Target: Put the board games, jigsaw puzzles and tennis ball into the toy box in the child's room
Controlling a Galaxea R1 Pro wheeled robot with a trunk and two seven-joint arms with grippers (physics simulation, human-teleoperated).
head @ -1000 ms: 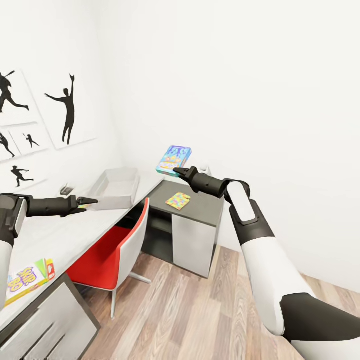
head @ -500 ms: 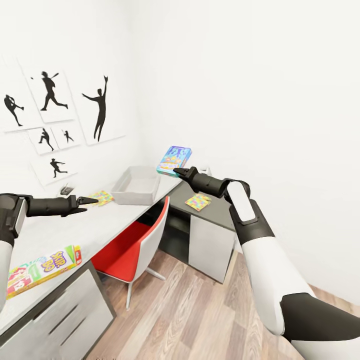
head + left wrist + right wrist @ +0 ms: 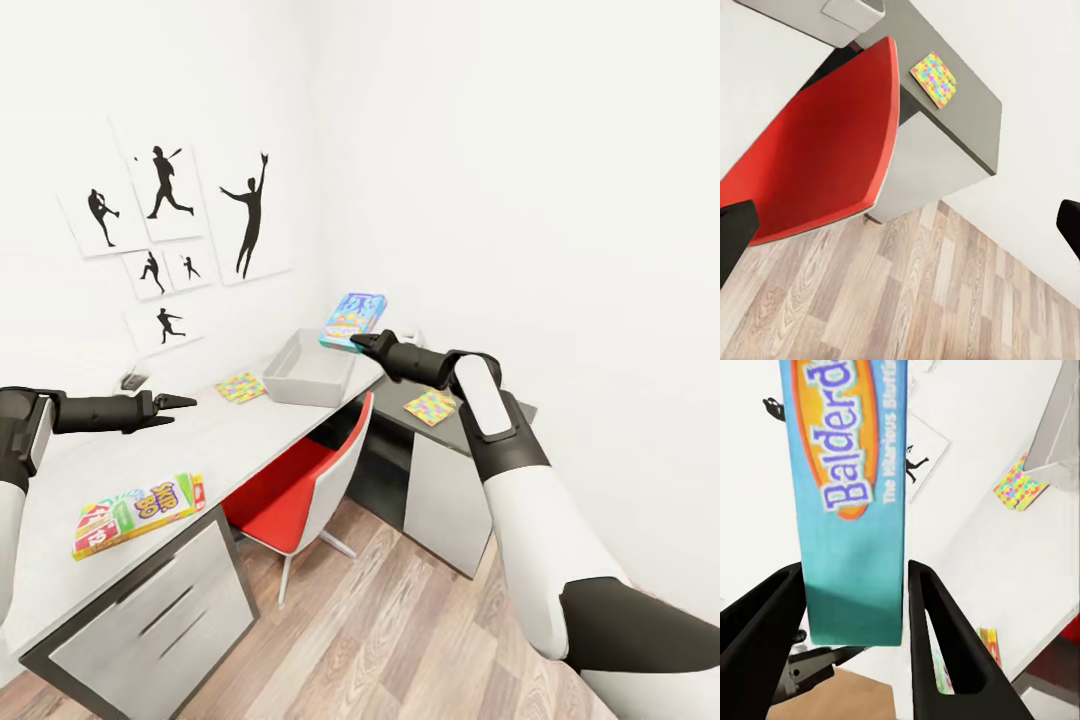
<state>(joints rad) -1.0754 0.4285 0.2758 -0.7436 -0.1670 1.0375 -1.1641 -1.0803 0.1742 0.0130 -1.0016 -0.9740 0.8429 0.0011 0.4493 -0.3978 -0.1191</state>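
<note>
Teal box: a board game (image 3: pixel 851 502) lettered "Balderdash", pinched between the two dark fingers (image 3: pixel 945 645) of the right gripper (image 3: pixel 358 343); in the head view the same box (image 3: pixel 353 320) is held up in the air beyond the far end of the toy box.
Right jaws: closed onto the box's lower edge, one finger on each broad face.
Left gripper (image 3: pixel 180 403): held out level above the pale desktop, nothing between its tips; in the head view the tips seem close together, yet the left wrist view shows dark fingers (image 3: pixel 735 232) at opposite edges, so I cannot tell how wide they stand.
Toy box (image 3: pixel 310 368): light grey open bin on the table (image 3: pixel 200 450), at its far end by the corner of the room.
First puzzle (image 3: pixel 241 387): flat on the pale desktop, just beside the bin on the wall side.
Second puzzle (image 3: pixel 431 407): flat on the lower dark-grey section, under the right forearm; also seen from the left wrist (image 3: pixel 934 79).
Yellow-green-red game (image 3: pixel 138 513): flat on the near part of the desktop, above the white drawers.
Chair (image 3: pixel 300 480): red seat, white shell, pushed in under the desk.
Wall prints (image 3: pixel 170 230): black silhouettes of athletes on white panels.
Floor (image 3: pixel 380 630): wood planks.
</note>
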